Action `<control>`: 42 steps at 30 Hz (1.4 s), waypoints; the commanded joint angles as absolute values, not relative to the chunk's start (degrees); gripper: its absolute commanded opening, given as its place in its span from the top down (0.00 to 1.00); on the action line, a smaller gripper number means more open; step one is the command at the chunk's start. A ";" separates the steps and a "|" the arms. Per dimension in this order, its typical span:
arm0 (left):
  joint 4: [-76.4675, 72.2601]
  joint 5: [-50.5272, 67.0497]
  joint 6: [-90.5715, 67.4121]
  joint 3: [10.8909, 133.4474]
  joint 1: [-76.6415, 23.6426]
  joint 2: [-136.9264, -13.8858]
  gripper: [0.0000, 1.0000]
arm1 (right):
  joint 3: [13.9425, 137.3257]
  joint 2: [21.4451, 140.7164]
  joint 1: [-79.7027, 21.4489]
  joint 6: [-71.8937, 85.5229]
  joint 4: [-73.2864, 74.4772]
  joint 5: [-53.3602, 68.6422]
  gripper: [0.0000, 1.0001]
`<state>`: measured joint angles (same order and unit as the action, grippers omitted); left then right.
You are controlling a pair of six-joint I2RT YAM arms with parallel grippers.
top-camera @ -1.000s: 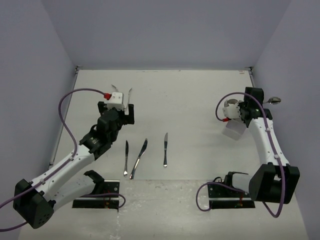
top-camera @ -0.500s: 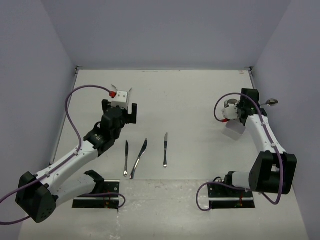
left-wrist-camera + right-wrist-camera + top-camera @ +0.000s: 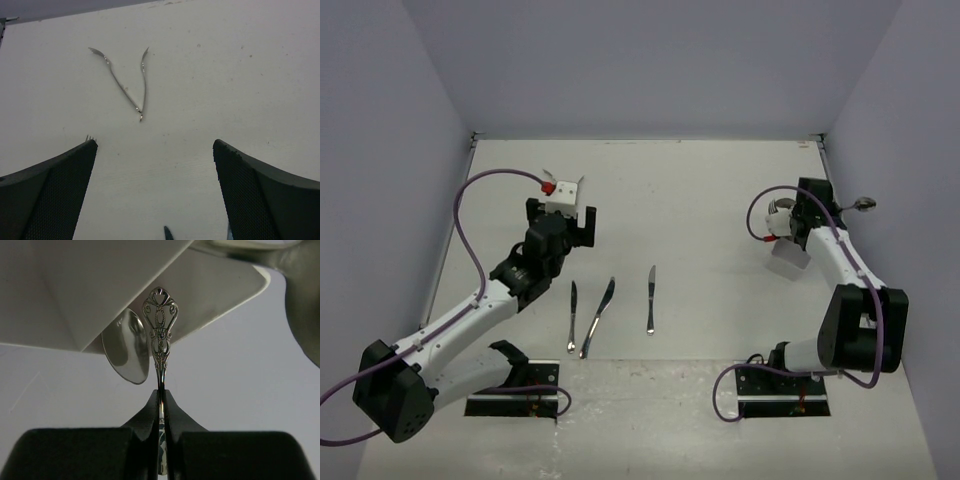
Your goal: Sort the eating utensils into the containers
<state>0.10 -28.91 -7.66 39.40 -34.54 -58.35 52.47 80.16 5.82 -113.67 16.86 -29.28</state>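
Note:
My right gripper [image 3: 807, 215] is shut on a silver spoon, whose bowl [image 3: 863, 203] sticks out to the right. In the right wrist view its ornate handle [image 3: 160, 335] rises from the closed fingertips [image 3: 161, 395] in front of the white container [image 3: 90, 285]. Another spoon's bowl [image 3: 126, 347] shows at that container's edge. The pale container [image 3: 790, 262] lies just near of the gripper. My left gripper [image 3: 560, 213] is open and empty [image 3: 155, 145]. Two forks [image 3: 117, 82] [image 3: 144, 80] form a V ahead of it.
Three utensils lie in a row near the table's front: a small one [image 3: 572, 315], a longer one [image 3: 598, 317] and a knife [image 3: 650, 298]. Fork tines [image 3: 89, 137] peek out by my left finger. Grey walls close in on the left, far and right sides.
My left gripper has moved a little toward the far side, nearer the two forks. My right wrist has shifted slightly left with the spoon still held.

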 commanded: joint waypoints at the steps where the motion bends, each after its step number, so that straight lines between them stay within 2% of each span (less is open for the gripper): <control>1: -2.55 -29.62 -6.07 41.84 -34.28 -58.45 0.00 | 52.47 79.72 4.84 -126.48 17.03 -31.29 0.99; 5: -3.43 -29.44 -5.28 41.75 -34.19 -58.45 0.00 | 50.63 78.49 3.43 -124.72 18.20 -30.67 0.93; 10: -4.04 -30.05 -4.40 41.84 -34.28 -58.97 0.00 | 51.85 77.08 3.25 -122.35 20.21 -30.15 0.68; 11: -3.96 -31.10 -4.39 42.01 -34.19 -59.06 0.00 | 52.03 76.91 3.25 -122.08 20.39 -30.15 0.62; 12: -3.52 -31.98 -4.39 42.01 -34.19 -58.98 0.00 | 52.03 76.56 3.25 -121.47 20.13 -29.62 0.47; 13: -3.43 -31.91 -4.31 42.10 -34.19 -58.89 0.00 | 52.03 75.86 3.16 -121.03 19.78 -29.27 0.42; 15: -3.69 -30.59 -4.39 42.01 -34.19 -58.28 0.00 | 52.38 75.15 3.16 -120.15 19.16 -28.66 0.39; 17: -3.95 -29.62 -4.48 41.92 -34.28 -57.49 0.00 | 54.04 73.92 3.16 -118.84 19.16 -29.96 0.24; 19: -3.52 -29.18 -3.87 42.10 -34.19 -56.96 0.00 | 56.15 72.69 2.99 -116.82 19.86 -31.46 0.01; 23: -2.73 -30.41 -2.46 42.19 -34.19 -55.29 0.00 | 62.66 68.83 2.73 -112.60 26.17 -32.18 0.01; 27: -3.07 -29.27 -2.81 42.10 -34.28 -53.79 0.00 | 68.28 62.68 1.32 -104.52 32.42 -22.26 0.01; 29: -3.16 -28.57 -2.90 42.36 -34.19 -53.26 0.00 | 69.69 58.91 -0.52 -97.15 29.02 -12.34 0.01; 32: -2.20 -27.25 -4.12 43.68 -34.19 -52.91 0.00 | 70.14 55.56 -6.31 -75.42 21.29 -1.08 0.01; 33: -2.11 -27.07 -4.39 43.86 -34.19 -52.82 0.00 | 70.48 55.11 -7.63 -75.32 19.96 1.99 0.01; 35: -2.02 -26.81 -5.36 44.03 -34.19 -52.47 0.00 | 73.29 55.28 -10.19 -55.27 17.49 13.93 0.01; 36: -1.76 -25.94 -5.19 44.03 -34.19 -52.47 0.00 | 75.21 57.37 -10.28 -39.97 17.75 19.02 0.01; 37: -1.67 -25.93 -5.19 44.03 -34.19 -52.47 0.00 | 79.76 59.13 -10.28 -33.20 19.41 24.21 0.01; 38: -1.41 -26.10 -5.79 44.12 -34.28 -52.47 0.00 | 81.81 61.15 -10.28 -28.18 20.03 35.48 0.01; 41: -0.09 -26.02 -7.90 44.65 -34.28 -52.21 0.00 | 85.95 68.10 -11.86 -14.54 12.08 50.31 0.01; 42: -0.09 -26.28 -8.43 44.56 -34.19 -52.03 0.00 | 85.96 70.20 -12.39 -5.80 8.21 50.19 0.01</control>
